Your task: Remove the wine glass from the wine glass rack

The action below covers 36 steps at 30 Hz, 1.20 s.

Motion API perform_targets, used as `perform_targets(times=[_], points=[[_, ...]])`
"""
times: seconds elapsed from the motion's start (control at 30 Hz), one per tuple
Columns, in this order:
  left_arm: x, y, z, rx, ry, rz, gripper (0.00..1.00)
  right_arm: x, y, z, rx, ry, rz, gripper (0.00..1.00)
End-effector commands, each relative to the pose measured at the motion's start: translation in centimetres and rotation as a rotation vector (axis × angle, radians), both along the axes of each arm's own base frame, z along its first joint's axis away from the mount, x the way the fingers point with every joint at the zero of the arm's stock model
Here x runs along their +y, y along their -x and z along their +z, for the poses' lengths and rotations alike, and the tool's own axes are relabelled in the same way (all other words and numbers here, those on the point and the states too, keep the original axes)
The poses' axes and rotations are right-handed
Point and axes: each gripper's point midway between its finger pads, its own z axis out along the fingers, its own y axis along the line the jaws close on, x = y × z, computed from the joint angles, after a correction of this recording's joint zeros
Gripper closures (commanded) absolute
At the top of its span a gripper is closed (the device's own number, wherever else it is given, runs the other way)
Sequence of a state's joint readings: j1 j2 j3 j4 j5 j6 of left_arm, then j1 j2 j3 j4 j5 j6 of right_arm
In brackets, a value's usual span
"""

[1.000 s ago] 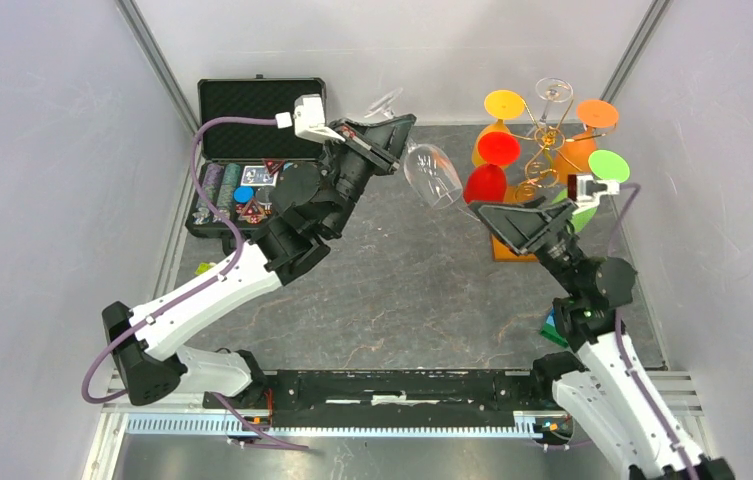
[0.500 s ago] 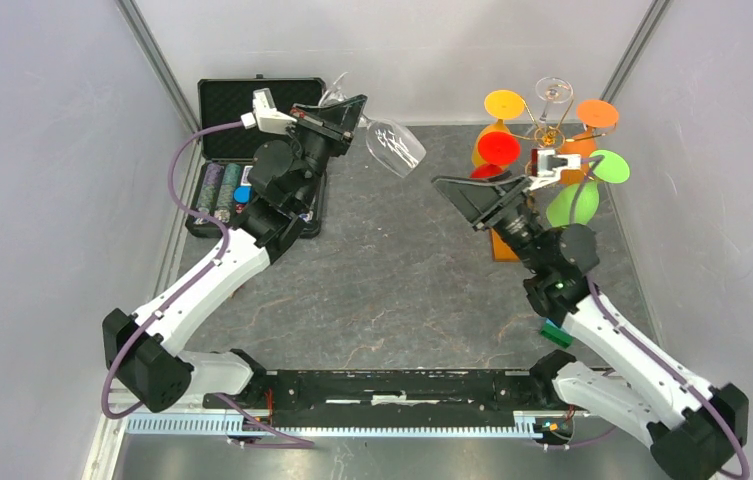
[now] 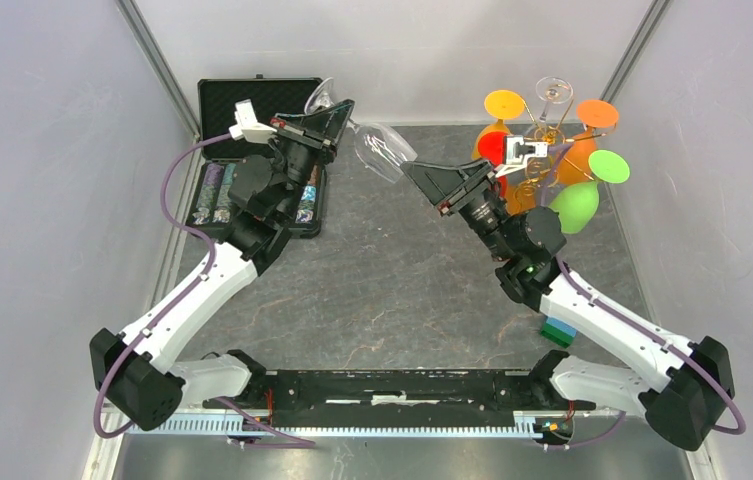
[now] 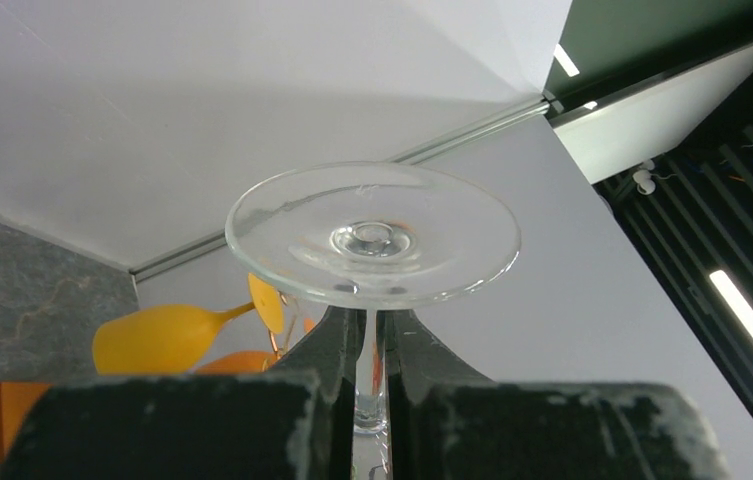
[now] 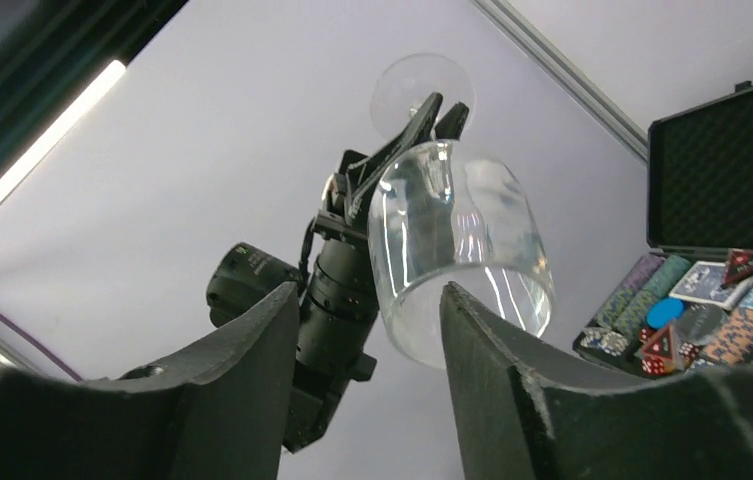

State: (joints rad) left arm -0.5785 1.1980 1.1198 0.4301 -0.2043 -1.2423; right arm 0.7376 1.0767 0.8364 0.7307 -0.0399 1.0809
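Observation:
A clear wine glass is off the rack and lies tilted in the air over the back of the table. My left gripper is shut on its stem. In the left wrist view the stem runs between the two black fingers of the left gripper, just below the round foot. My right gripper is open, its tips close to the bowl's rim. The bowl shows just beyond the right gripper, nothing between the fingers. The gold wine glass rack stands at back right.
Red, orange, yellow and green glasses and one clear glass hang on the rack. An open black chip case lies at back left, under the left arm. A green block sits by the right arm. Grey walls close both sides.
The left arm has carried the clear glass left and back, away from the rack. The right arm has swung left from the rack toward the bowl, and its jaws have narrowed.

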Motion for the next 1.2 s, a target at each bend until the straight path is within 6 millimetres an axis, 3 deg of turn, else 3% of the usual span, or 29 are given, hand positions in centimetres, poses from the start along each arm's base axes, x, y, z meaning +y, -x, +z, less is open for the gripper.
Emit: perform_targets(times=[0.0,0.23,0.6,0.67,0.73,0.8,0.9,1.0,1.17], points=[[0.6,2.1,3.2,-0.088,0.119,-0.061,0.98,-0.2,-0.1,2.9,-0.063,-0.052,-0.027,0.45],[0.4,2.9,3.2,-0.148,0.085,-0.078,0.98,0.8,-0.3,3.0,-0.038,-0.063,0.012,0.59],[0.8,5.1,3.2,-0.254,0.045,-0.093,0.95,1.6,-0.7,1.3,0.023,-0.038,0.018,0.99],[0.8,5.5,3.3,-0.267,0.028,-0.096,0.87,1.7,-0.7,1.2,0.011,-0.02,0.007,1.0],[0.9,6.0,3.4,-0.286,-0.001,-0.093,0.74,1.5,-1.2,0.9,0.01,-0.011,-0.021,1.0],[1.0,6.3,3.2,-0.29,-0.036,-0.088,0.54,1.5,-1.4,0.8,-0.002,0.009,-0.037,1.0],[1.1,6.8,2.9,-0.304,-0.1,-0.078,0.38,1.4,-1.8,0.4,-0.018,0.052,-0.082,1.0],[1.2,7.2,2.3,-0.314,-0.167,-0.065,0.28,1.1,-2.2,0.5,-0.049,0.11,-0.129,1.0],[1.4,7.2,-0.2,-0.26,-0.265,-0.053,0.14,0.9,-3.2,-0.3,-0.085,0.25,-0.209,1.0]])
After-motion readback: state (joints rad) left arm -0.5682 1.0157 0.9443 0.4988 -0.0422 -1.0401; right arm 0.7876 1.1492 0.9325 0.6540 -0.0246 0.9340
